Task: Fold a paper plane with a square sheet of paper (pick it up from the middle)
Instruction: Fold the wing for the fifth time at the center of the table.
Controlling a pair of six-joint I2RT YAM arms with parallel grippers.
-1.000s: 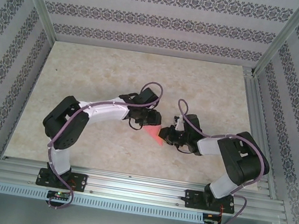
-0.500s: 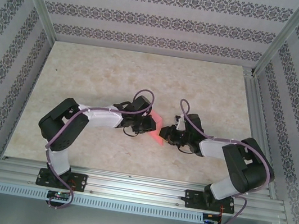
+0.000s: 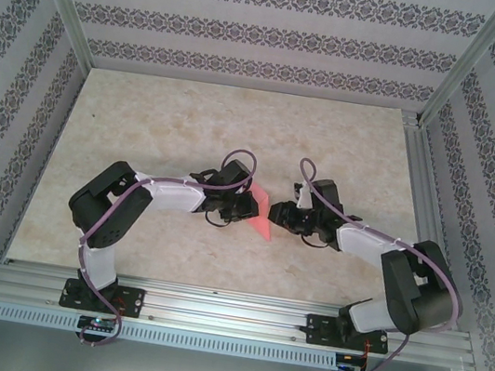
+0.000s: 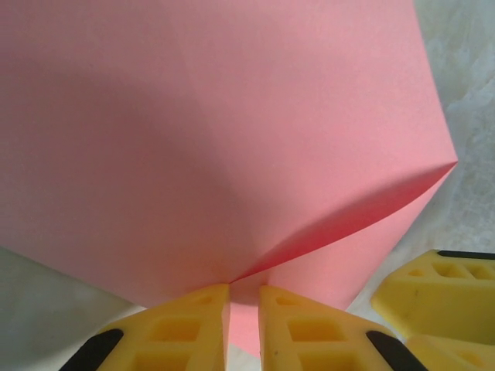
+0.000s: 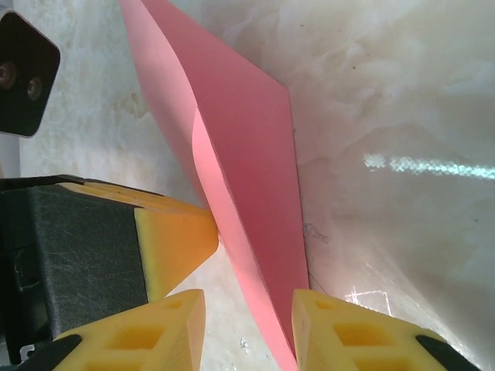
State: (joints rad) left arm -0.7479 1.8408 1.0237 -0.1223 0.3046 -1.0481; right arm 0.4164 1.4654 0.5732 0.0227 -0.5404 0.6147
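**Currently: left gripper (image 4: pixel 244 292) clamped on thin pink-red folded sheet of paper (image 4: pixel 201 147), right gripper (image 5: pixel 247 297) open**

1. Paper pos. In the top view you see the sheet of paper (image 3: pixel 263 218) as a narrow pink wedge btwn the two grippers. It sits over the middle of the beige marble-pattern tabletop (image 3: pixel 173 117), somewhat toward the near edge. The wedge's point faces the arm bases. Whether the paper touches the tabletop, you cannot tell.

2. Left gripper (image 3: pixel 251 207). In the left wrist view its yellow fingers (image 4: pixel 182 325) stand almost together. A thin edge of the paper is pinched in the narrow slit btwn them. From the pinch point the sheet fans out away from the camera. One flap bows off to the right w/ a sharp corner, and a faint crease runs up the main face. State: closed on the paper.

3. Right gripper (image 3: pixel 278 217). In the right wrist view its yellow fingers (image 5: pixel 155 328) stand clearly apart. The paper passes through the gap edge-on, close beside the right-hand finger. The left-hand finger is clear of the paper. State: open, not clamping.

4. Adjacent parts. The two grippers sit just beside each other, one on each side of the paper.
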